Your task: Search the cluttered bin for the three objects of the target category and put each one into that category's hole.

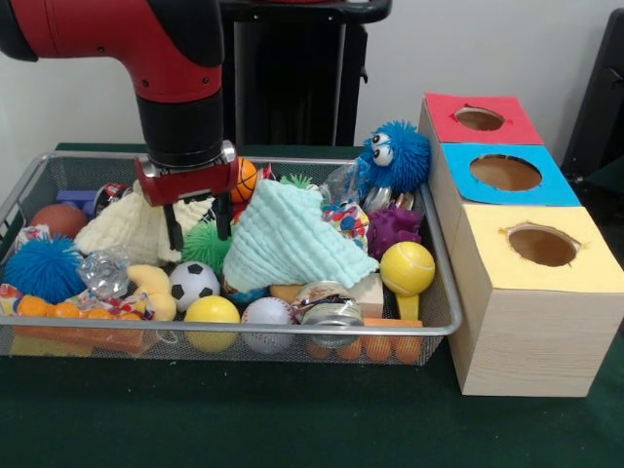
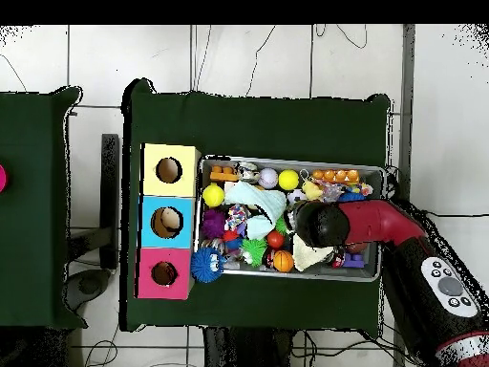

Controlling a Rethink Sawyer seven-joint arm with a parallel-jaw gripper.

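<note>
No legible txt, labels or nos.

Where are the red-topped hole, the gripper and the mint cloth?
red-topped hole (image 1: 479, 119), front view, inside the round cut-out.
gripper (image 1: 198, 224), front view, midway between its dark fingertips.
mint cloth (image 1: 288, 239), front view, middle of its folded face.

Plush animals perhaps buried under the mint cloth (image 1: 297, 244) and cream cloth (image 1: 136, 229) — arm (image 1: 117, 44) cut off at top.

White wall (image 1: 507, 49); tiled floor (image 2: 248, 57)
</note>
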